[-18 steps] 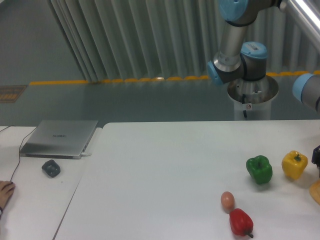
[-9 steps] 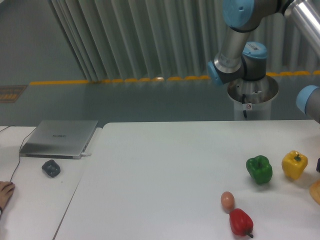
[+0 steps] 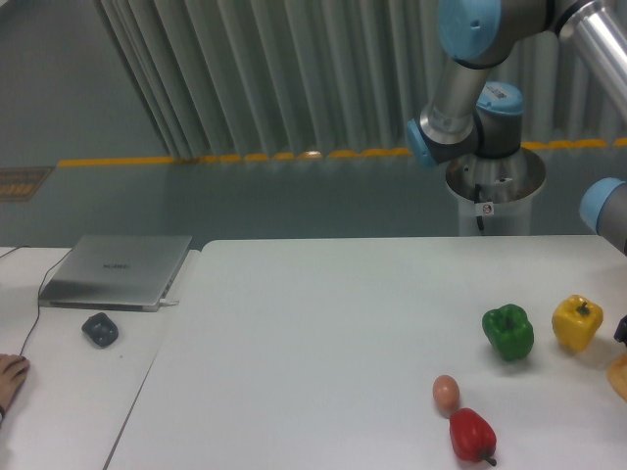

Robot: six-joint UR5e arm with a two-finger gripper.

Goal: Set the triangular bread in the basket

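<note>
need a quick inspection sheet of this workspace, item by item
surface: white table, with a second white table on its left, a seam between them
job's things: triangular bread only a golden sliver at the right frame edge; basket nothing seen
clutter: green pepper and yellow pepper side by side, apart; egg just above the red pepper, contact unclear; closed laptop and dark mouse on the left table
pincer: out of frame; only a dark tip at the right edge beside the bread
cables: thin one running from the laptop along the left table
surroundings: arm base on a pedestal, grey slatted wall, yellow floor line, someone's fingers at the left edge
</note>
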